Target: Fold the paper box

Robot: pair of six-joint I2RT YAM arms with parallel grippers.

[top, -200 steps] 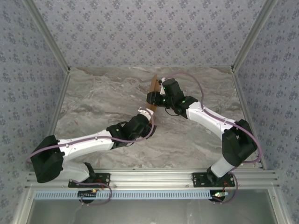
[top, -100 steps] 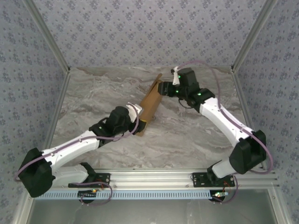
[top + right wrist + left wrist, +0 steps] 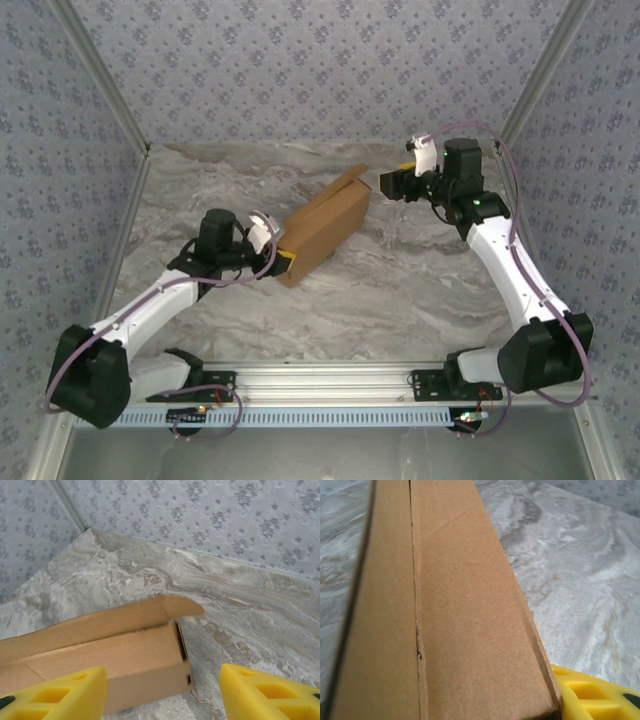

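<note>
The paper box (image 3: 322,230) is a long brown cardboard carton held up over the marble table (image 3: 400,290), running diagonally. Its lid flap (image 3: 350,180) stands slightly raised at the far end. My left gripper (image 3: 280,252) is at the box's near left end, closed on that end. In the left wrist view the box (image 3: 460,620) fills the foreground, one yellow finger (image 3: 592,695) lies against its right edge, and the other finger is hidden by cardboard. My right gripper (image 3: 386,184) hovers open just beyond the far end, apart from the box (image 3: 125,660) and its flap (image 3: 185,606).
Patterned walls (image 3: 300,70) close the table at the back and sides, with slanted metal posts (image 3: 105,90) in the corners. An aluminium rail (image 3: 330,385) carrying both arm bases runs along the near edge. Bare marble lies in front of and to the right of the box.
The box went from steeply tilted between both grippers to held up by the left one alone. The right gripper let go, opened and pulled back to the right. The left arm swung left with the box's end.
</note>
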